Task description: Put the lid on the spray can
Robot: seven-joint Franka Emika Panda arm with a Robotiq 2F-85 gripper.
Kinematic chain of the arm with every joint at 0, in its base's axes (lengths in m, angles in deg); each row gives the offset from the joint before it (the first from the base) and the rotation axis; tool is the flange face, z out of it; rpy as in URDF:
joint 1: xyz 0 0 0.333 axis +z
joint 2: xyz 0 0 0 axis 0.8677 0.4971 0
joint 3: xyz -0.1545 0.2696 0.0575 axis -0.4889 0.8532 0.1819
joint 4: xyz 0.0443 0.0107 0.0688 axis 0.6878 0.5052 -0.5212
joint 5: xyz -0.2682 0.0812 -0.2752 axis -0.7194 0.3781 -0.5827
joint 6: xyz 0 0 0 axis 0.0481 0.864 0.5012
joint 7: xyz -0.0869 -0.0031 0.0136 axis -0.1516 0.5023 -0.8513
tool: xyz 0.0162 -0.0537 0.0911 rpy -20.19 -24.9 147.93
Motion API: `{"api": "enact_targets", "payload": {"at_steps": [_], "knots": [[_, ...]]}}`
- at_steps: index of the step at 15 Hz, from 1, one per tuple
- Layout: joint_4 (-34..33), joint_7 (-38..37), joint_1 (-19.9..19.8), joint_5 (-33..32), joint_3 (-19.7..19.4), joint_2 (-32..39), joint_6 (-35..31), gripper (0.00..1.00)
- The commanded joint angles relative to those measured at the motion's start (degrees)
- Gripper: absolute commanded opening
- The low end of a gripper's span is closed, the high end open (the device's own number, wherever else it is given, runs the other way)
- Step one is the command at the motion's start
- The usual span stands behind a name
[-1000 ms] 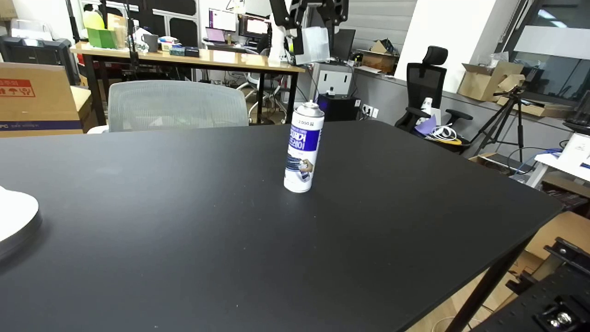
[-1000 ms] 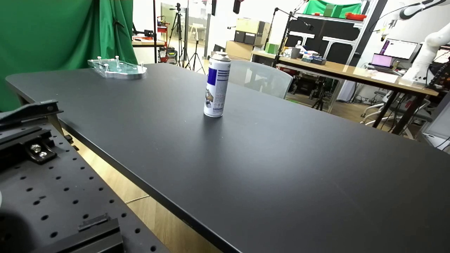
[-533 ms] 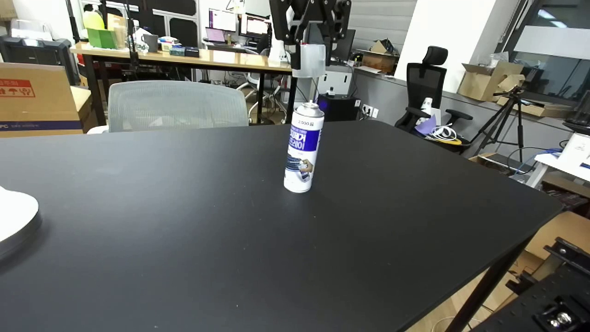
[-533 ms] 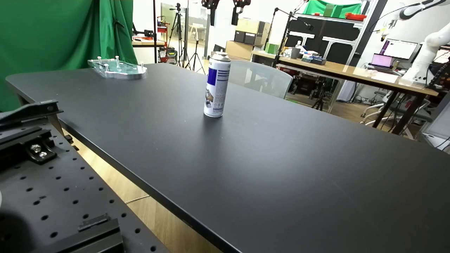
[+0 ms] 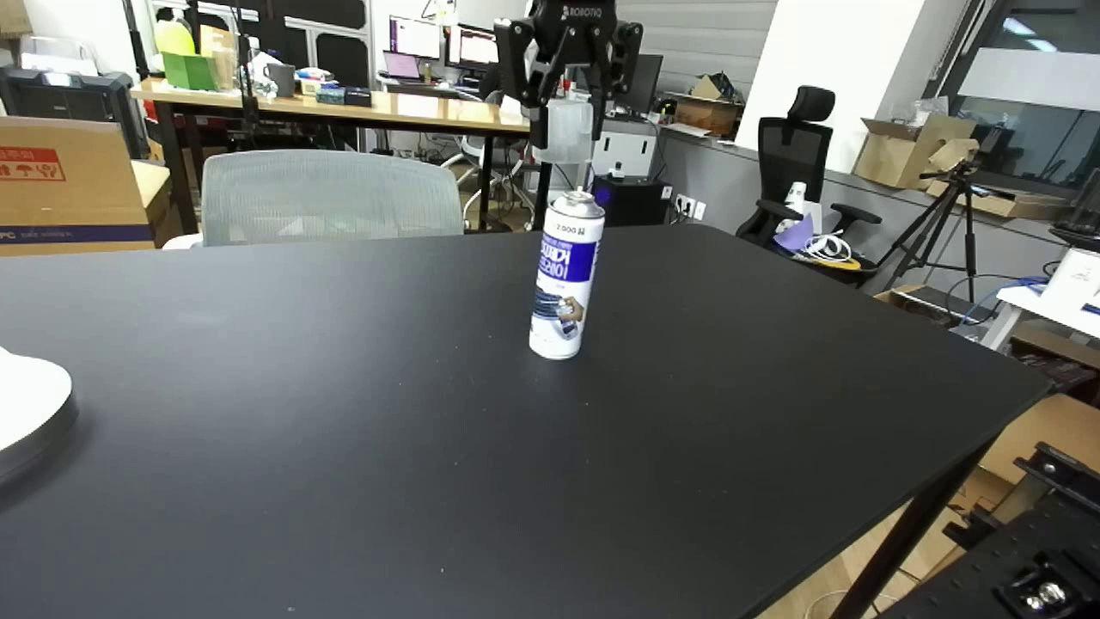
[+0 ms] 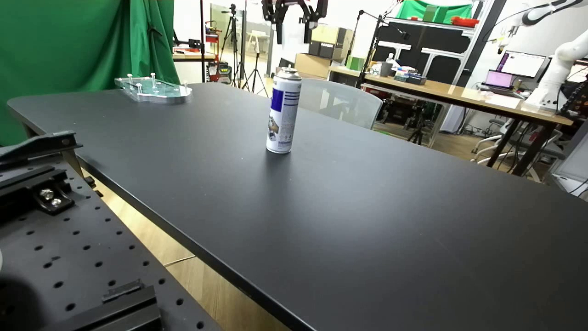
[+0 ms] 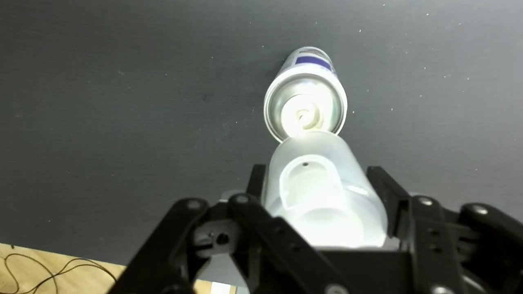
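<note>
The spray can (image 5: 564, 288) stands upright on the black table, a white cylinder with a dark blue label band. It also shows in an exterior view (image 6: 283, 117) and from above in the wrist view (image 7: 307, 87), its nozzle bare. My gripper (image 5: 568, 139) is shut on the lid (image 5: 563, 129), a translucent whitish cap, with one finger on each side. The lid hangs above the can, apart from it. In the wrist view the lid (image 7: 351, 171) covers the near edge of the can's top. In an exterior view the gripper (image 6: 293, 41) is over the can and the lid is faint against the bright background.
The black table (image 5: 344, 387) extends around the can. A clear plate with pegs (image 6: 156, 89) lies at the table's far end. A grey mesh chair (image 5: 331, 198) stands behind the table edge. A perforated black mount plate (image 6: 92, 257) is beside the table.
My gripper has come down with the lid and drifted slightly left in an exterior view. The lid has gone from tilted to nearly upright. The can has not moved.
</note>
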Motion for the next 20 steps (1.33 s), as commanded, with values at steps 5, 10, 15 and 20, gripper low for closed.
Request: {"api": "enact_targets", "payload": {"at_steps": [5, 10, 15, 20], "knots": [[4.92, -3.55, -0.65, -0.04, 0.04, -2.81, -2.31, 0.38], [6.3, -4.22, -1.01, 0.31, 0.15, -4.5, -1.47, 0.38], [8.19, -4.64, -1.46, 1.28, 0.19, -5.58, -1.76, 0.38], [9.23, -5.56, -2.1, 2.28, 0.04, -4.89, -2.78, 0.38]]}}
